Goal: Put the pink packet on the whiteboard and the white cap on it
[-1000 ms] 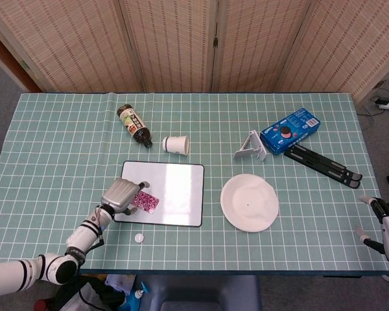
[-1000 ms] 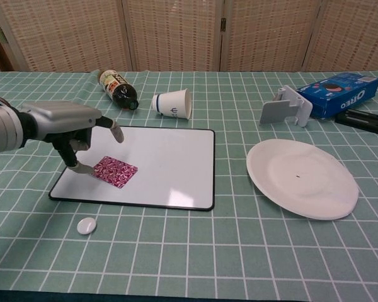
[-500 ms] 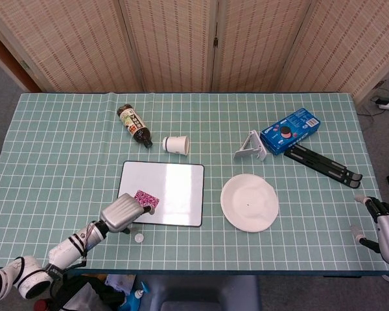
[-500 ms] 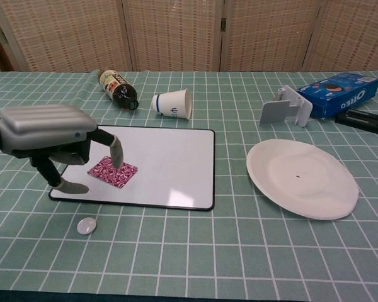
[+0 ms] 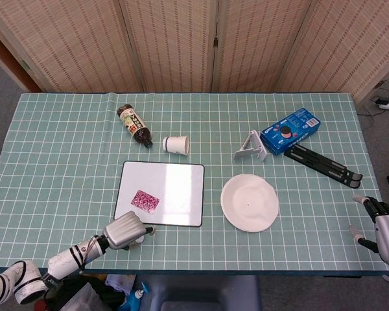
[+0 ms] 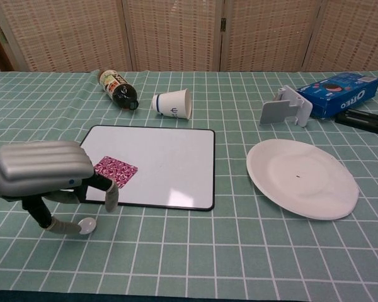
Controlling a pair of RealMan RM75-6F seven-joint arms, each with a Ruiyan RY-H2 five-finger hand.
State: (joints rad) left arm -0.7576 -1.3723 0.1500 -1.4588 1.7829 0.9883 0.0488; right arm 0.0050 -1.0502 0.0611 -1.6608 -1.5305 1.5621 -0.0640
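On whiteboard [image 6: 170, 160]: one pink packet [image 6: 114, 171].

- We saw the packet [image 6: 115, 172] lying flat on the whiteboard's [image 6: 170, 163] near-left part.
- Our left hand [image 6: 47, 176] hung over the board's near-left corner, fingers spread downward, one fingertip [image 6: 63, 227] touching the cap [image 6: 86, 225] on the cloth just before the board.
- A plate [image 6: 302, 178] lay to the right; a cup [image 6: 174, 103] lay tipped behind.
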